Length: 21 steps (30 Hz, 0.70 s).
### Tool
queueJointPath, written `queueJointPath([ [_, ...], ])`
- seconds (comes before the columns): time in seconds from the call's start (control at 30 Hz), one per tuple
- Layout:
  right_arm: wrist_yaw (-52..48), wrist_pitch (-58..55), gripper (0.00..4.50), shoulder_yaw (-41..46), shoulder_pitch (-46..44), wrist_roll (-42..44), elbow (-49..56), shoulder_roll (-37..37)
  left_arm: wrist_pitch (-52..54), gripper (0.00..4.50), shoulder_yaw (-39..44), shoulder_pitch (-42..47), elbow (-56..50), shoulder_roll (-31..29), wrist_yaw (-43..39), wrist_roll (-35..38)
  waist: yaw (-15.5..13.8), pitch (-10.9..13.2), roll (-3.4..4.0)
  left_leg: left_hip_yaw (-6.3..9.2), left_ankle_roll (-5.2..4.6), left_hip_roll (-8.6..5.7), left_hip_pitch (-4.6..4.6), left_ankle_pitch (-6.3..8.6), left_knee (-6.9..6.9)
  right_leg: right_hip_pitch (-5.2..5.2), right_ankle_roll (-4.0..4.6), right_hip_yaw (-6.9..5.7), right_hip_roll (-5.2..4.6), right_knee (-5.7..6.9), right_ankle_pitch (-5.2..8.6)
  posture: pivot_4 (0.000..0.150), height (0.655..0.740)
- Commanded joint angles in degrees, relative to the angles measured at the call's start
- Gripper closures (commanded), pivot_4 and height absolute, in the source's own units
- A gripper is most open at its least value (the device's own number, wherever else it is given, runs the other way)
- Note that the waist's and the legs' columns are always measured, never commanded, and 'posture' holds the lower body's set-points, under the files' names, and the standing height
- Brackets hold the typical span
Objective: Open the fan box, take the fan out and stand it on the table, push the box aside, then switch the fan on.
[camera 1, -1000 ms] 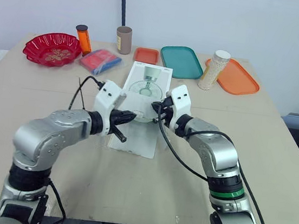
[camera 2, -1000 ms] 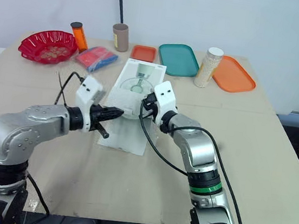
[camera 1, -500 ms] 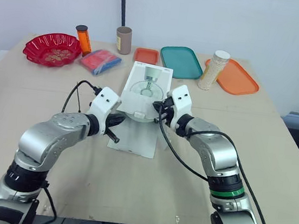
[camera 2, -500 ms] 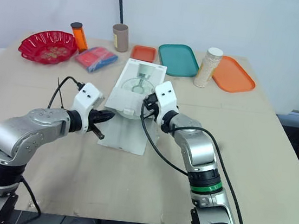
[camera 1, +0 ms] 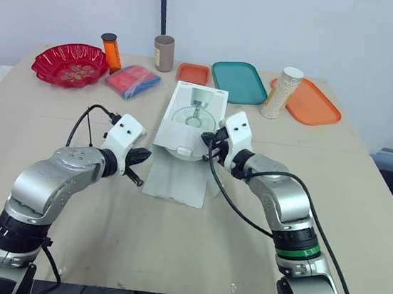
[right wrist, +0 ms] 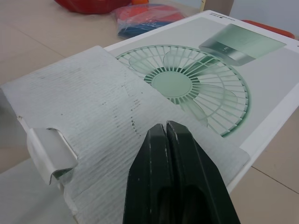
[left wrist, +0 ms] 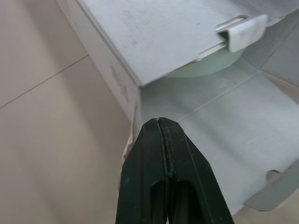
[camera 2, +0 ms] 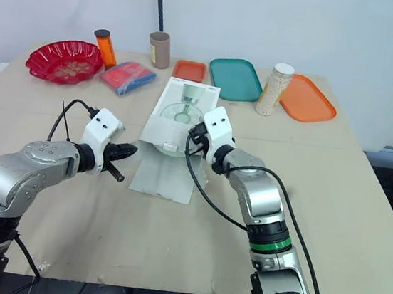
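Sitting just left of the fan box's [camera 1: 190, 117] open near end, the left gripper [camera 1: 143, 156] has its two fingers pressed together, holding nothing. The box lies flat on the table [camera 1: 170, 244], its printed lid raised a little and its front flap spread out toward the robot. A rounded pale shape [camera 1: 181, 151] shows under the lid. At the box's right edge, over the lid, the right gripper [right wrist: 166, 125] is likewise closed and empty.

White fan box [camera 1: 181, 132], green fan print [right wrist: 175, 84]
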State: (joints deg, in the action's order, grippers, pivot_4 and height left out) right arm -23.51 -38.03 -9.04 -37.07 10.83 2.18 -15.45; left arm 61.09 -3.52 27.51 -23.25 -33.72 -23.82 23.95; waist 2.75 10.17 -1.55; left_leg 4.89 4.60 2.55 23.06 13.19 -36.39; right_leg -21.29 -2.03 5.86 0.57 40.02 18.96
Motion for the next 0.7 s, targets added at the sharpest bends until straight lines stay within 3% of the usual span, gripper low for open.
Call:
queueJointPath([
  [0.03, 0.16, -0.68, 4.45, -0.47, 1.07, -2.03, -2.17, -1.08, -3.84, 4.50, 0.58, 0.68, 2.39, -1.23, -1.05, -2.15, 0.00, 0.00, 0.00, 0.00, 0.00, 0.00, 0.00, 0.00, 0.00, 0.00, 0.00, 0.00, 0.00, 0.00, 0.00, 0.150, 0.7400],
  [0.43, 0.03, -0.70, 4.45, -1.18, 1.56, -2.86, -1.60, -0.88, -16.63, 4.50, -4.58, 7.38, 17.34, 6.75, -1.04, -10.00, -0.14, -0.04, -0.06, 0.01, 0.00, -0.02, 0.02, 0.00, 0.00, 0.01, -0.01, -0.03, -0.03, -0.01, -0.01, 0.150, 0.7400],
  [0.7, 0.20, -1.56, 4.45, -1.27, 2.00, -3.14, -0.62, -0.09, -19.94, 4.50, -4.73, 9.42, 21.12, 8.46, -2.95, -12.60, -0.14, -0.04, -0.07, 0.02, 0.00, -0.03, 0.02, 0.00, 0.00, 0.02, -0.01, -0.04, -0.04, -0.01, -0.01, 0.150, 0.7400],
])
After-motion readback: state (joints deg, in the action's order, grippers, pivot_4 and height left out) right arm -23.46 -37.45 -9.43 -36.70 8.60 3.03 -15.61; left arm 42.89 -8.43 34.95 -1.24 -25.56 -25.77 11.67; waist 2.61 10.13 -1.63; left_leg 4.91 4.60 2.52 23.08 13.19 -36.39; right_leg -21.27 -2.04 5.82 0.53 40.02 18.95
